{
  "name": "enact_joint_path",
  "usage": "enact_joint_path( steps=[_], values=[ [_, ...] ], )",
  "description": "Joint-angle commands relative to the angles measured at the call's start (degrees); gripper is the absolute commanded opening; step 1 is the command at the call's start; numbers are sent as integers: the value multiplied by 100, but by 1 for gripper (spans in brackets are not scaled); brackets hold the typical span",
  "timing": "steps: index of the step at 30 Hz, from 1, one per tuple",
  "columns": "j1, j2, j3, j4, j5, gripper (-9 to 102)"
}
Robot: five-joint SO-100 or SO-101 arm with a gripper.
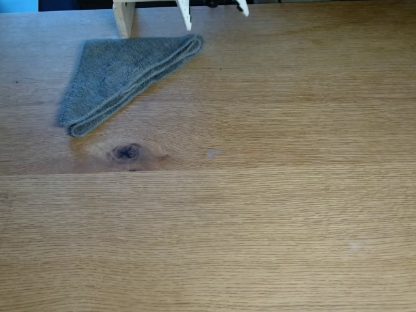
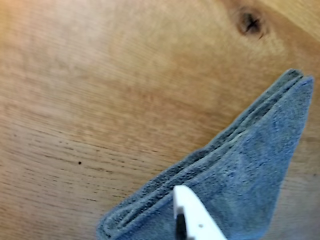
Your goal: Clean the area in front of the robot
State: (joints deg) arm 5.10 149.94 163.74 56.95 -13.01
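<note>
At the far left of the fixed view stands a pale wooden post (image 1: 123,16) at the top edge, and just beside and below it lies the cloth (image 1: 123,75), grey, folded to a triangle, flat on the bench (image 1: 273,227). Its long axis runs from lower left to upper right in this view, and the upper right corner ends just under the fingers (image 1: 214,14). Of these only two white tips show at the top edge, with a clear gap between them, so they seem apart and they hold nothing. Below the cloth, there is a dark knot (image 1: 127,153) left of the middle and then a small pale smudge (image 1: 213,154); the rest of the bench to the right is bare wood.

In the wrist view the knot (image 2: 249,22) is at the top right, the cloth (image 2: 240,175) fills the lower right, and one white finger (image 2: 192,212) hangs over its folded edge. I judge the fingers are still by the cloth's corner, so the coming move is left and forward over the middle of the cloth. No containers are visible.
</note>
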Motion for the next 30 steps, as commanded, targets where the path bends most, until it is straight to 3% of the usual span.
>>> enact_joint_path(
  steps=[1, 8, 14, 23, 30],
  values=[
    [35, -923, -1696, -132, 70, 44],
    [369, -2048, -3164, -185, 123, 35],
    [958, -2777, -3771, -475, 343, 35],
    [2602, -4430, -3946, -1318, 905, 39],
    [3480, -5370, -3946, -1450, 1125, 39]
  ],
)
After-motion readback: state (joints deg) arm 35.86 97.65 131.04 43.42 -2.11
